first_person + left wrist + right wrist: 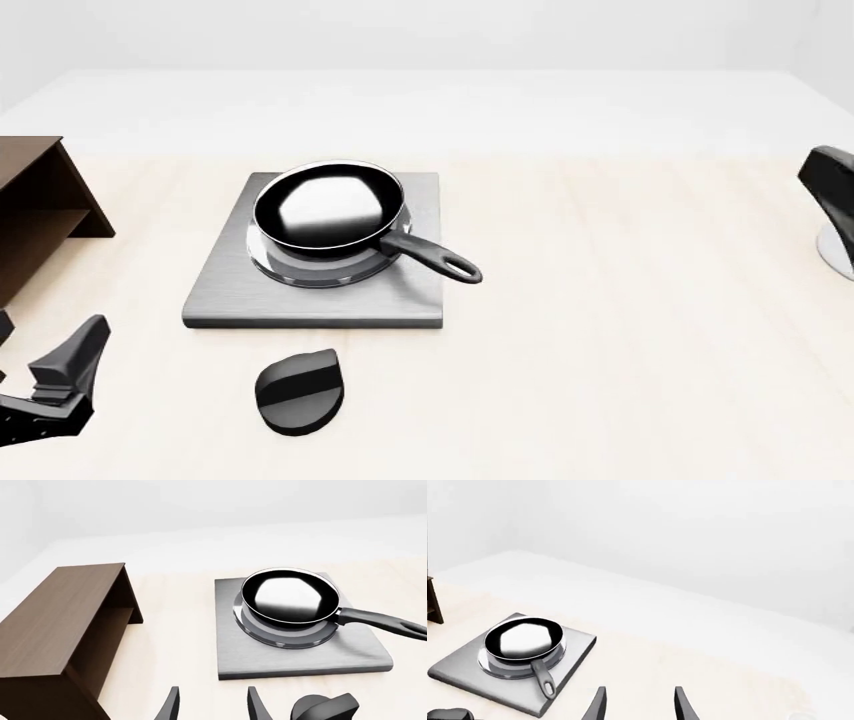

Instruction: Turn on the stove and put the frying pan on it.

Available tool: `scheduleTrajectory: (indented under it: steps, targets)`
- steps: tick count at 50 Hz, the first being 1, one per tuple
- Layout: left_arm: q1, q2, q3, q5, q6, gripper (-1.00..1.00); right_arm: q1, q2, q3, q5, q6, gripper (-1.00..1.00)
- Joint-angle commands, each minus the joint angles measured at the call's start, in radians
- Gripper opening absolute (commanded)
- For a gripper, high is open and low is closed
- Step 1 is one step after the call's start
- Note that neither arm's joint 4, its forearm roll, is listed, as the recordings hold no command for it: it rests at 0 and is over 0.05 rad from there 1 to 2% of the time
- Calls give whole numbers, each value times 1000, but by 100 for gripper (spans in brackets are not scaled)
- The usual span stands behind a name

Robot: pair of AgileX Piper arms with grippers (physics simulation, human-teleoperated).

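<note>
The frying pan [328,212] sits on the round burner of the grey stove slab [214,295], its handle [434,258] pointing toward the front right. It also shows in the left wrist view [290,596] and the right wrist view [524,639]. The black oval knob [299,391] lies on the table in front of the slab. My left gripper [54,385] is open and empty at the front left, apart from the knob; its fingertips [172,706] show in the left wrist view. My right gripper [638,705] is open and empty, far right of the stove.
A dark brown wooden shelf [38,215] stands at the left edge, left of the stove; it also shows in the left wrist view [63,625]. The right arm's body [830,195] is at the far right edge. The pale table top [641,300] stretches between stove and right arm.
</note>
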Motion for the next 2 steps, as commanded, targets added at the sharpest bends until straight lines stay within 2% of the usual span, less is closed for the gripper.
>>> scheduleTrajectory:
  steps: [1, 2]
  targets:
    - [7, -200, -9, 176, 23, 100, -354, -337, 428, -249, 238, 100]
    - [5, -173, -2, 142, 26, 100, -307, -337, 453, -158, 111, 100]
